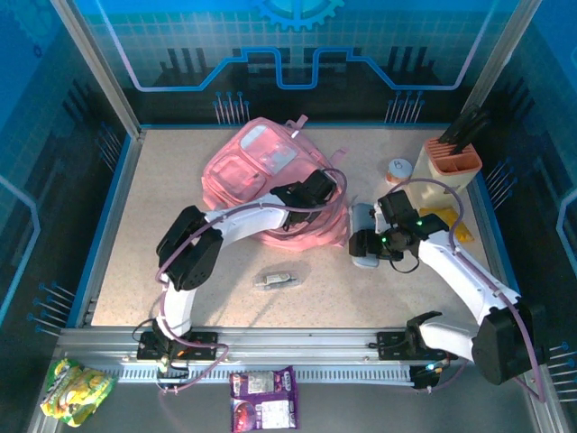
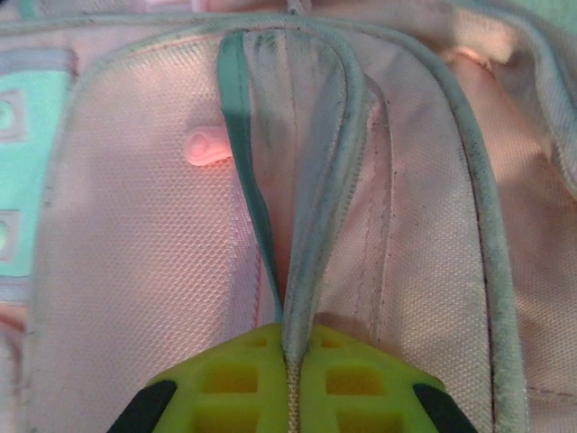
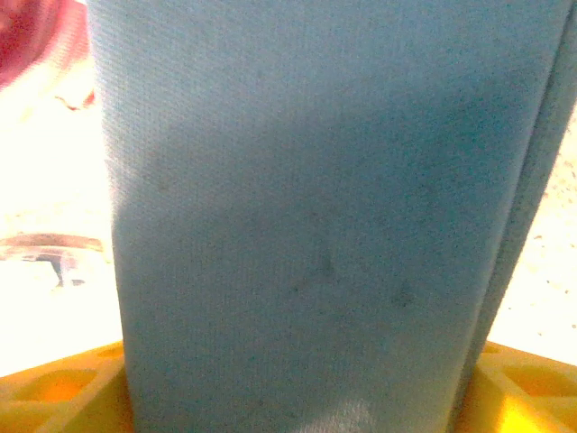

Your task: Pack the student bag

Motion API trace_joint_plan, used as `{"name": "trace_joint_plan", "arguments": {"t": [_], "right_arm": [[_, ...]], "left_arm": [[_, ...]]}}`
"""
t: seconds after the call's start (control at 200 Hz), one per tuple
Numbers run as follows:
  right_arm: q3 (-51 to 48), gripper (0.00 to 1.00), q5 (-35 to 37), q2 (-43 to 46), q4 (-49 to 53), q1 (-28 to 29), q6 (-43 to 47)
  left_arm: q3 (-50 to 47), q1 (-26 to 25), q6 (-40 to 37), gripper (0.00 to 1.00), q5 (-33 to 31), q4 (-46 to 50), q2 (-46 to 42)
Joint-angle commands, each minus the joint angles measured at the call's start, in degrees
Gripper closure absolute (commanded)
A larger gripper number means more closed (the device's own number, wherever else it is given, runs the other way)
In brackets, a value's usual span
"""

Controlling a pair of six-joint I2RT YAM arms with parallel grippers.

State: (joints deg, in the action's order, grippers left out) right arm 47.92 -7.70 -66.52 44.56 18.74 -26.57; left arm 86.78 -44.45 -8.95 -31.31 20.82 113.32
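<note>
The student bag [image 1: 248, 167] is a soft pink backpack lying at the back middle of the table. My left gripper [image 1: 332, 183] rests on its right side. In the left wrist view its green fingertips [image 2: 243, 379] are pressed together on a grey piped edge [image 2: 311, 271] of the bag [image 2: 135, 271], so my left gripper [image 2: 302, 361] is shut on that edge. My right gripper [image 1: 365, 244] is just right of the bag and holds a grey-blue fabric pouch [image 1: 362, 221]. The pouch [image 3: 306, 198] stands between the orange fingers [image 3: 54, 388] of that gripper [image 3: 297, 406].
An orange holder [image 1: 453, 158] with dark tools stands at the back right, with a small capped pot [image 1: 399, 170] and a yellow item [image 1: 449, 219] near it. A small clear item [image 1: 277, 280] lies mid-table. Snack packets [image 1: 264, 400] [image 1: 77, 388] lie below the front rail.
</note>
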Motion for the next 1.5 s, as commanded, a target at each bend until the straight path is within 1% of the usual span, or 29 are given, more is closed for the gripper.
{"name": "trace_joint_plan", "arguments": {"t": [0.0, 0.09, 0.175, 0.265, 0.345, 0.465, 0.52, 0.59, 0.65, 0.705, 0.79, 0.855, 0.92, 0.975, 1.091, 1.141, 1.206, 1.346, 1.396, 1.491], "right_arm": [[4.12, 0.25, -3.1, -0.37, 1.94, 1.16, 2.88], [6.94, 0.25, -3.23, -2.61, 2.42, 3.76, 3.97], [9.59, 0.24, -4.91, -5.78, 1.04, 5.05, 3.98], [12.14, 0.24, -5.82, -10.02, -3.67, 7.06, 3.44], [14.75, 0.24, -7.29, -15.96, -8.17, 8.58, 3.02], [18.61, 0.27, -9.74, -24.43, -16.29, 9.54, 1.55], [21.07, 0.27, -8.98, -27.56, -20.14, 10.47, 1.7], [24.74, 0.27, -9.05, -31.16, -23.04, 11.11, 1.88], [26.98, 0.27, -7.6, -34.22, -25.39, 11.36, 1.38], [29.11, 0.27, -8.09, -36.91, -27.42, 11.44, 1.01], [32.65, 0.26, -6.09, -41.09, -28.43, 12.0, 1.2], [35.18, 0.24, -6.44, -43.62, -28.65, 12.1, 1.85], [34.98, 0.19, -7.07, -44.41, -30.83, 12.28, 2.83], [33.47, 0.16, -7.0, -43.64, -32.89, 12.17, 3.25], [28.32, 0.09, -8.97, -38.69, -35.3, 11.89, 3.62], [25.65, 0.06, -8.43, -36.11, -35.4, 11.76, 3.39], [22.37, 0.06, -8.75, -33.64, -35.67, 11.06, 2.48], [17.34, 0.2, -8.81, -31.3, -34.22, 10.78, -0.8], [15.74, 0.27, -9.91, -32.0, -36.17, 10.96, -2.1], [16.0, 0.35, -11.49, -35.25, -39.28, 10.97, -3.23]], "left_arm": [[4.8, 0.93, 1.47, 1.0, -3.24, 1.13, -6.65], [7.53, 1.64, 2.43, 1.0, -4.55, 2.9, -8.71], [9.11, 3.15, 4.3, 1.0, -3.33, 3.5, -10.83], [9.56, 4.42, 5.25, 1.0, -2.32, 2.55, -12.71], [9.64, 5.35, 5.82, 1.0, -0.15, 2.07, -13.57], [10.3, 5.58, 6.03, 1.0, 1.27, 2.25, -14.16], [10.54, 5.94, 6.54, 1.0, 2.51, 2.42, -14.52], [11.65, 6.73, 8.4, 1.0, 4.56, 3.68, -14.71], [12.1, 7.27, 9.63, 1.0, 5.56, 3.91, -15.04], [12.04, 7.76, 10.75, 1.0, 6.42, 3.73, -15.55], [12.03, 8.64, 12.08, 1.0, 7.53, 4.11, -16.06], [12.09, 9.33, 13.06, 1.0, 7.57, 4.71, -16.59], [11.85, 10.4, 14.66, 1.0, 8.4, 5.08, -17.28], [11.02, 11.4, 15.98, 1.0, 10.41, 4.74, -17.97], [8.35, 12.91, 17.92, 1.0, 13.83, 3.17, -19.56], [7.84, 13.28, 18.3, 1.0, 14.34, 2.87, -19.96], [7.62, 13.64, 18.61, 1.0, 14.42, 2.66, -20.15], [6.4, 13.69, 19.99, 1.0, 15.14, 2.29, -20.42], [6.12, 13.73, 20.12, 1.0, 15.63, 2.03, -20.39], [6.45, 13.69, 20.02, 1.0, 15.79, 2.49, -20.15]]}}
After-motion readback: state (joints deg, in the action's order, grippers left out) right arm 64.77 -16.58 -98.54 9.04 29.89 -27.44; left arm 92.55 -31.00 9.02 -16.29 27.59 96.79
